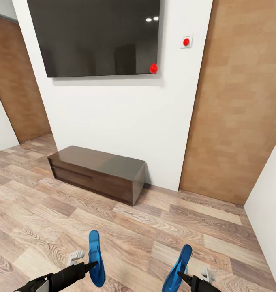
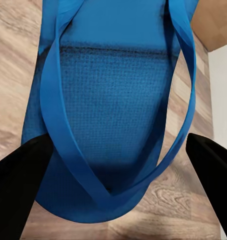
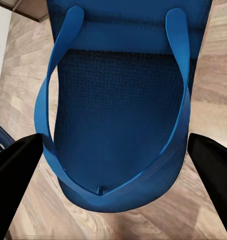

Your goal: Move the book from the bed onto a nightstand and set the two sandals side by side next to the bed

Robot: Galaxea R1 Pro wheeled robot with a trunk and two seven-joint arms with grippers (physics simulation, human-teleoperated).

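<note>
I hold one bright blue sandal in each gripper, above the wood-plank floor of the bedroom. The left sandal [image 1: 96, 259] stands on edge in my left gripper [image 1: 90, 266], whose black fingers [image 2: 21, 175] press on both of its sides; its straps [image 2: 58, 125] face the left wrist camera. The right sandal [image 1: 179, 265] is clamped the same way in my right gripper [image 1: 182, 276], with a black finger [image 3: 16, 172] against each edge of the sole [image 3: 121, 125]. The book, the bed and the nightstand are out of view.
Straight ahead a long low dark TV bench [image 1: 98, 172] stands against a white wall under a big black screen [image 1: 97, 36]. Brown wooden panels [image 1: 235, 113] flank the wall on both sides. Open plank floor [image 1: 162, 227] lies between me and the bench.
</note>
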